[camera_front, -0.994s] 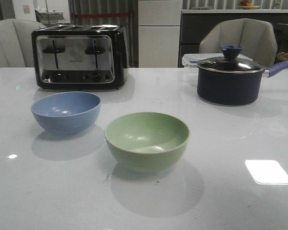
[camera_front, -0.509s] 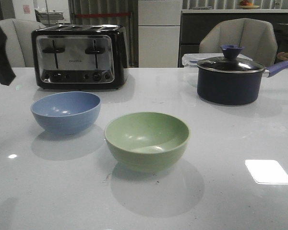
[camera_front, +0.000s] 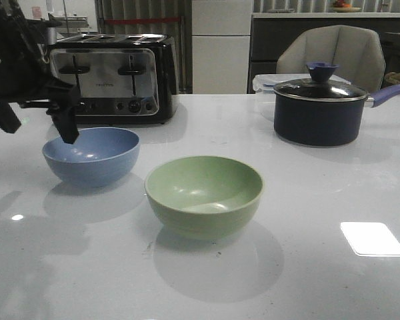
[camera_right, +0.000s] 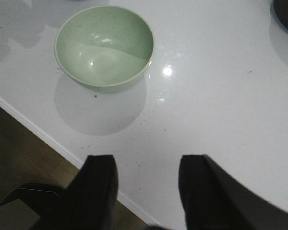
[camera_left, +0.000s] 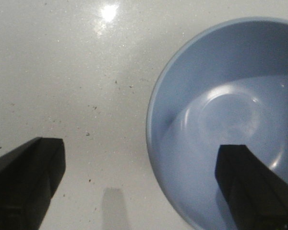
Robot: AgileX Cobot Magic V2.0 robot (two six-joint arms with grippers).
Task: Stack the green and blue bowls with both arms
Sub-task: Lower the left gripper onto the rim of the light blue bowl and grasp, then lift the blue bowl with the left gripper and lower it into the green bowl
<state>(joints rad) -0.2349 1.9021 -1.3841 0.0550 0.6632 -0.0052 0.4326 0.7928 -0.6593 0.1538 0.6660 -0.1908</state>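
The dusty blue bowl (camera_front: pixel 92 155) stands upright on the white table at the left. The pale green bowl (camera_front: pixel 204 193) stands upright nearer the middle, apart from it. My left gripper (camera_front: pixel 40 131) is open and hangs above the blue bowl's left rim. In the left wrist view (camera_left: pixel 140 182) one finger (camera_left: pixel 252 187) is over the blue bowl's (camera_left: pixel 230 120) inside and the other (camera_left: pixel 29 177) is over bare table. My right gripper (camera_right: pixel 146 179) is open and empty above the table's front edge, well short of the green bowl (camera_right: pixel 104 45). It is out of the front view.
A black and chrome toaster (camera_front: pixel 113 77) stands behind the blue bowl. A dark navy saucepan (camera_front: pixel 318 110) with a purple-knobbed lid stands at the back right, a clear plastic box (camera_front: pixel 263 83) behind it. The table's front edge (camera_right: pixel 38 129) drops to the floor.
My left arm has come in from the left edge of the front view and now hangs over the blue bowl's left rim. Both bowls have stayed put.
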